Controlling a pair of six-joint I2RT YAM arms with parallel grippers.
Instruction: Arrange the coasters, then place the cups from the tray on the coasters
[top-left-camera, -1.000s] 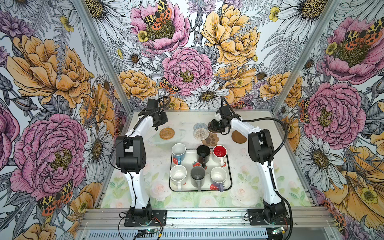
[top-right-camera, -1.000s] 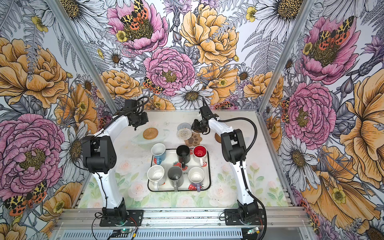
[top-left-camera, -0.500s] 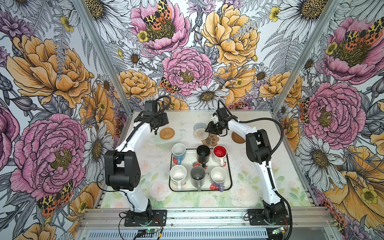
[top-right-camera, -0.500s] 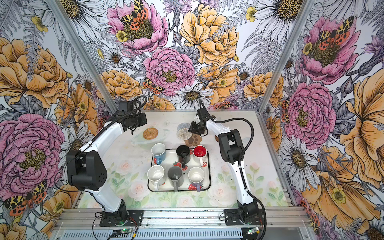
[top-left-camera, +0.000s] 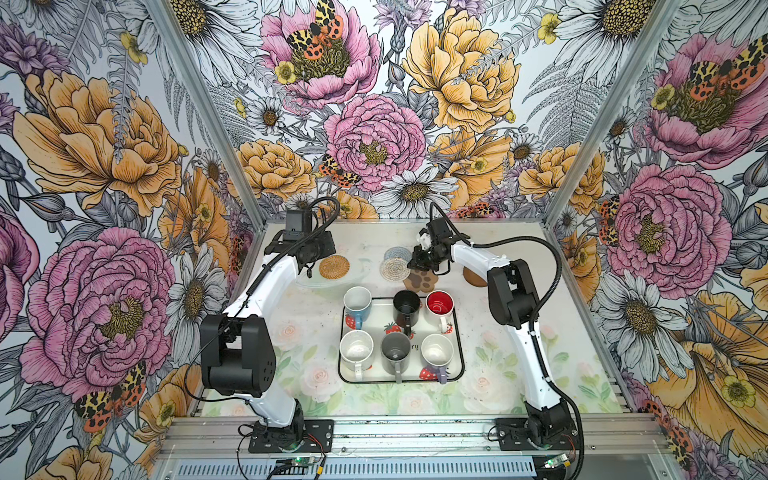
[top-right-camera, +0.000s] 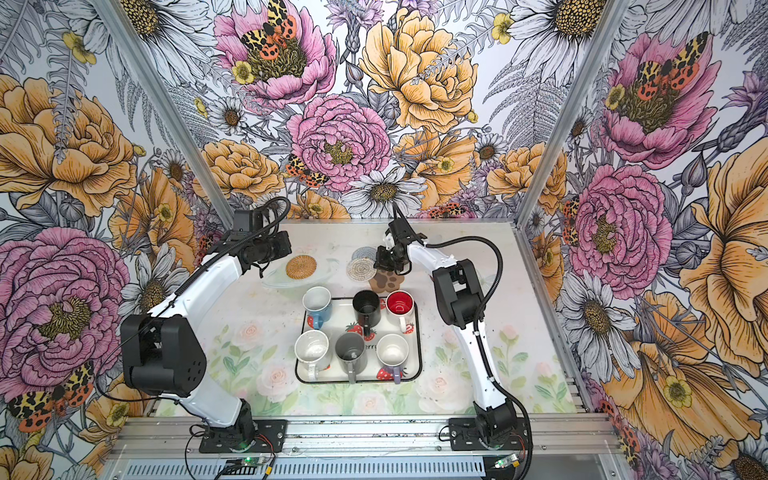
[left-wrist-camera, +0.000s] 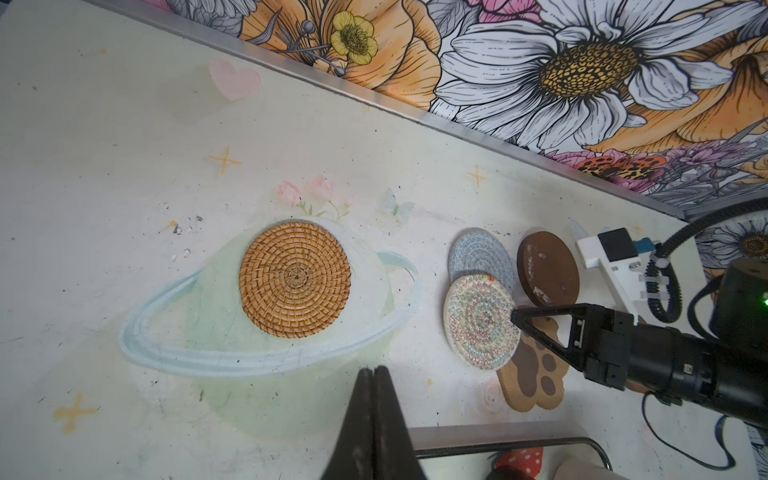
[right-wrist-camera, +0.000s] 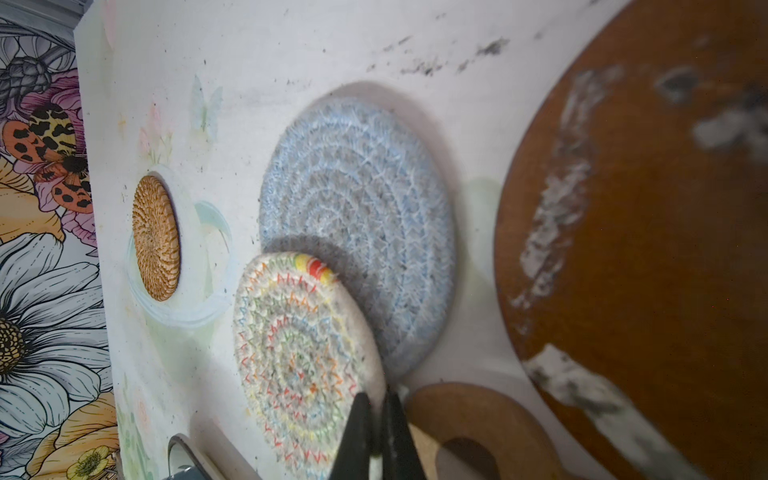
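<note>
I have the whitish woven coaster (right-wrist-camera: 299, 361) pinched at its rim in my right gripper (right-wrist-camera: 376, 399), jaws clamped on it. It laps over the grey-blue coaster (right-wrist-camera: 365, 187) and the paw-shaped coaster (left-wrist-camera: 536, 374). The brown disc (left-wrist-camera: 548, 268) crowds one side and the tray (top-left-camera: 457, 332) rim is near, with bare table toward the rattan coaster (left-wrist-camera: 295, 278), where my left gripper (left-wrist-camera: 374, 372) hangs closed and empty.

- Your right gripper (right-wrist-camera: 376, 401) pinches the rim of the whitish woven round coaster (right-wrist-camera: 299, 357) — jaws closed.
- It overlaps the grey-blue woven round coaster (right-wrist-camera: 361, 199).
- Nearby: glossy brown disc (right-wrist-camera: 644, 208), tan paw-shaped mat (right-wrist-camera: 498, 411); farther off, tan rattan round coaster (right-wrist-camera: 156, 237).
</note>
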